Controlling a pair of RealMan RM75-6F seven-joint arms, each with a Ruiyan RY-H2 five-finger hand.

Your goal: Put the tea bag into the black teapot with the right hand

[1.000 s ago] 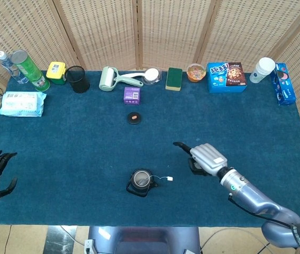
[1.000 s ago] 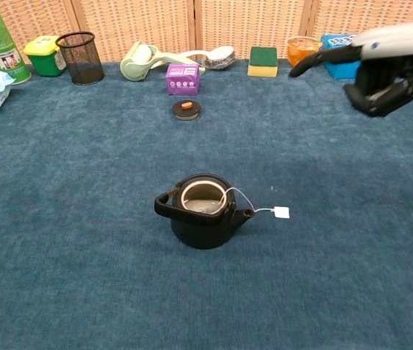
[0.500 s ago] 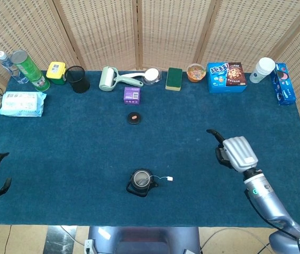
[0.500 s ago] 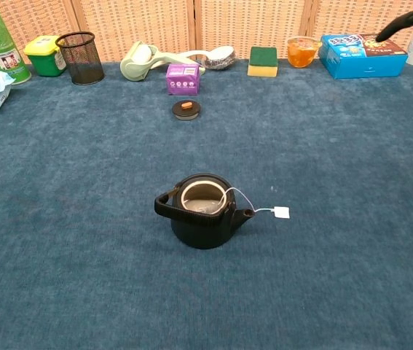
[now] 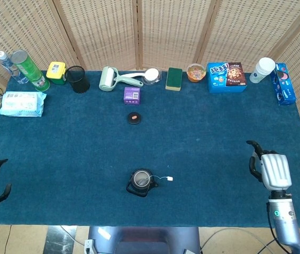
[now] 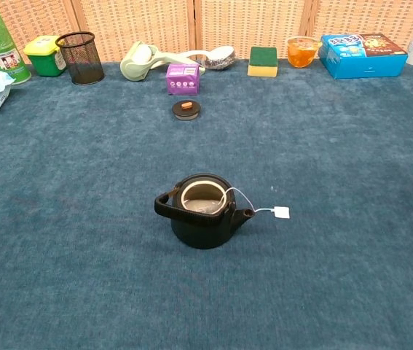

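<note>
Bright, even, diffuse lighting; sharp focus throughout.
Only faint, soft shadows under objects on the blue cloth [image 6: 337,146]; no glare; slight wide-angle bending at head-view edges.

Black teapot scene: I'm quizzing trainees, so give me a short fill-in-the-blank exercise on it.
1. The black teapot has no ____ on it.
2. The tea bag's paper tag lies on the ____ beside the pot.
3. The teapot lid lies in front of the ____ box.

Missing words: lid; table; purple
</note>
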